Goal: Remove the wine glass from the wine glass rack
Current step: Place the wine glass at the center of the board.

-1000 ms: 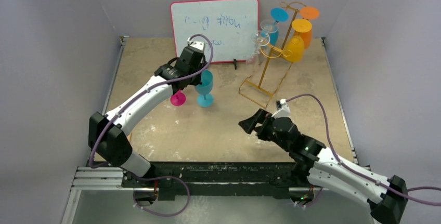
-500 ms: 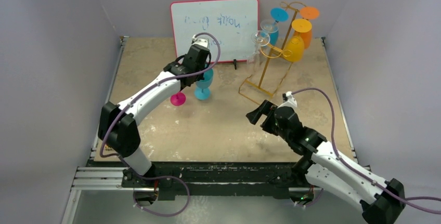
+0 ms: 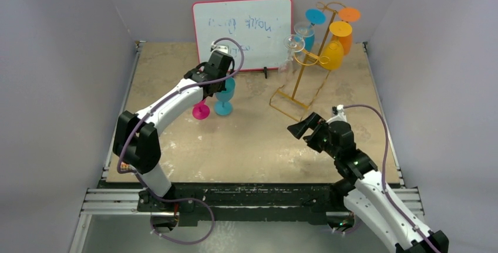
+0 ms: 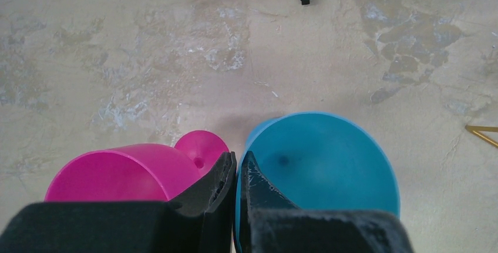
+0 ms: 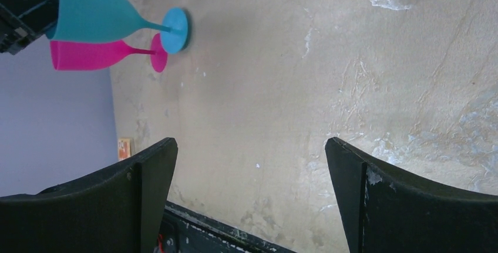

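Masking teal glass (image 4: 320, 159) rim, left tool (image 4: 236, 174)

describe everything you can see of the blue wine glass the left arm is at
The blue wine glass looks like opaque teal plastic, with a wide round bowl, a thin stem and a flat round foot. It is upright, its foot on or just above the table. The left gripper pinches its rim from above, one finger inside the bowl and one outside. A pink glass of the same shape stands close beside it; whether they touch is unclear.
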Motion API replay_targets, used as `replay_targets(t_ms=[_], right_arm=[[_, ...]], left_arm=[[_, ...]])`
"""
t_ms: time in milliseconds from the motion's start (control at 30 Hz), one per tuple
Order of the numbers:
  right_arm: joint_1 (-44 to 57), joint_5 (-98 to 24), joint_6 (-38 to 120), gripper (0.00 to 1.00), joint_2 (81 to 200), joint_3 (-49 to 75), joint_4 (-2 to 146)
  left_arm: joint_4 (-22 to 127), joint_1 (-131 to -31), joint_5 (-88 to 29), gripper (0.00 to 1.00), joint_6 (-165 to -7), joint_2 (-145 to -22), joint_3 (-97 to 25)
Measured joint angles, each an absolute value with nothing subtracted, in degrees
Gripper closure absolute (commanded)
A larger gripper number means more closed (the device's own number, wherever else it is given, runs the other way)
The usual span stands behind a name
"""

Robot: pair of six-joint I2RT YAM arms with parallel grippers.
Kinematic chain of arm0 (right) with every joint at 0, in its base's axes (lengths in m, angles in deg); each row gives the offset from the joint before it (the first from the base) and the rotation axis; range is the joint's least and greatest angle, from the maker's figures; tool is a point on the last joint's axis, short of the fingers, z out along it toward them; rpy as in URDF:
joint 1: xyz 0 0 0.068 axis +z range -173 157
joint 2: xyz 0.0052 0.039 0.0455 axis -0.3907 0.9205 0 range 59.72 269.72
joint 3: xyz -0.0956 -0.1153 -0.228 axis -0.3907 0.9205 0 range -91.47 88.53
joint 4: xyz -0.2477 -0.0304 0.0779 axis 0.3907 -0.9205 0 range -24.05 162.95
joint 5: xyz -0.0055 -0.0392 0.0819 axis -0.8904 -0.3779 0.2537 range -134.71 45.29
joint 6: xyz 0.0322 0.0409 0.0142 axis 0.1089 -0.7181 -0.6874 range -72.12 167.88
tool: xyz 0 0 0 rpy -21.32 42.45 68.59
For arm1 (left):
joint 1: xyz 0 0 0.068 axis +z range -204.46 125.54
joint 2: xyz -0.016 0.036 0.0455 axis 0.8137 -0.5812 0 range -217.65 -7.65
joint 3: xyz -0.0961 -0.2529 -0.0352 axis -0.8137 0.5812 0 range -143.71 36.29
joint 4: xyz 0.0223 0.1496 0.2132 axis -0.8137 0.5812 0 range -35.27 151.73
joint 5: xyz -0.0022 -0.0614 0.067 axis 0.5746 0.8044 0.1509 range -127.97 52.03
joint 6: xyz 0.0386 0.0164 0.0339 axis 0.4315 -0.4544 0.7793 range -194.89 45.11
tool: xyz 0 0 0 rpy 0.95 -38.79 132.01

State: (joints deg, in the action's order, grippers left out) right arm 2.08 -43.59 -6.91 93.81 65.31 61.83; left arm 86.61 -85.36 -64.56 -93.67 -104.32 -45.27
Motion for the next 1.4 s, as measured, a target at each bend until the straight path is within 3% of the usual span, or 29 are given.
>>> replay_targets(t_ms=[233,500,733,1067,1233,1400], right_arm=[[2.1,-43.3,-6.9,0.00,90.3,66.2,59.3],[2.1,-42.3,-6.5,0.00,89.2,66.6,56.1],[2.1,-42.1,-5.7,0.00,89.8,66.7,55.1],[2.1,-41.7,-4.9,0.00,90.2,67.0,55.1],[2.1,-40.4,-4.9,0.00,91.3,68.4,55.1],[2.1,-40.5,-4.5,0.00,91.6,68.4,55.1]], left_arm=[[85.2,-84.2,-64.2,0.90,-95.6,-104.3,-42.9],[84.1,-83.3,-63.5,0.89,-97.4,-104.3,-42.7],[83.6,-82.5,-63.4,0.76,-98.5,-104.3,-42.0],[83.1,-82.3,-61.5,0.68,-99.4,-104.3,-41.5],[83.5,-82.3,-61.4,0.57,-99.4,-104.2,-41.5],[83.6,-82.3,-60.7,0.54,-99.4,-103.2,-41.8]])
